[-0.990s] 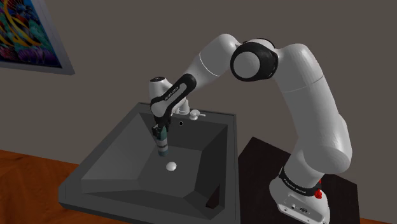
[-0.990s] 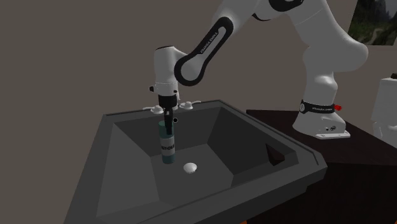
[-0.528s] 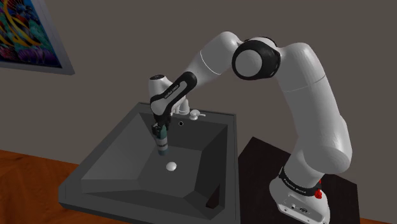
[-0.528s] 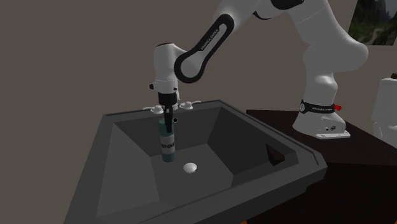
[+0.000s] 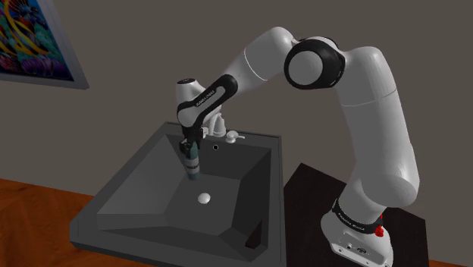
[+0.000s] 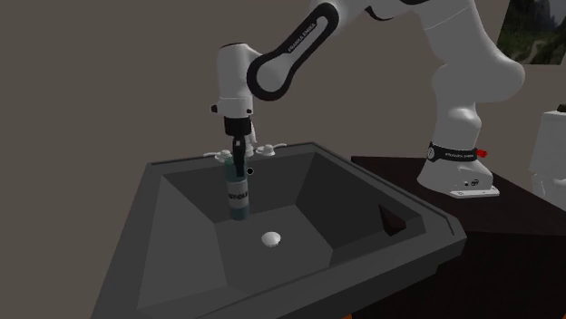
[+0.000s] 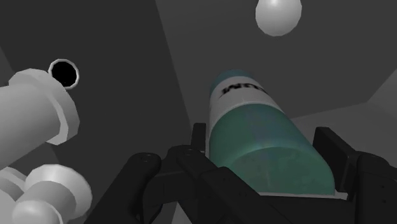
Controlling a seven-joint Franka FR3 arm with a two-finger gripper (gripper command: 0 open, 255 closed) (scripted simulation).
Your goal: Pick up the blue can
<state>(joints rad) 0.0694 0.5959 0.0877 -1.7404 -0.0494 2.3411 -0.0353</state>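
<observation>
The jaws are closed on the can (image 7: pixel 267 140), one black finger (image 7: pixel 334 153) pressed to each side of its upper body. The can hangs upright inside the dark sink (image 6: pixel 426 227), over the back slope of the basin and behind the white drain (image 6: pixel 271 239). It appears to sit just clear of the basin floor.

It is a slim blue-green cylinder with a white band of dark lettering. It is probably stiff and fairly light, and its smooth round wall could slip or swivel if the squeeze is slack. The present hold, high on the body with the jaws across the width, looks sound. A hold nearer the middle would resist swinging better.

The wrist view shows the contact itself, with both fingers flat against the can and no gap, and the tap (image 7: pixel 32 114) close beside the hand. It cannot show height. The second exterior view gives the can (image 6: pixel 238 195) full length against the basin wall, so its lower end can be judged. The shoulder view places the can (image 5: pixel 192 168) relative to the arm (image 5: pixel 364 114) and the sink's rim.
</observation>
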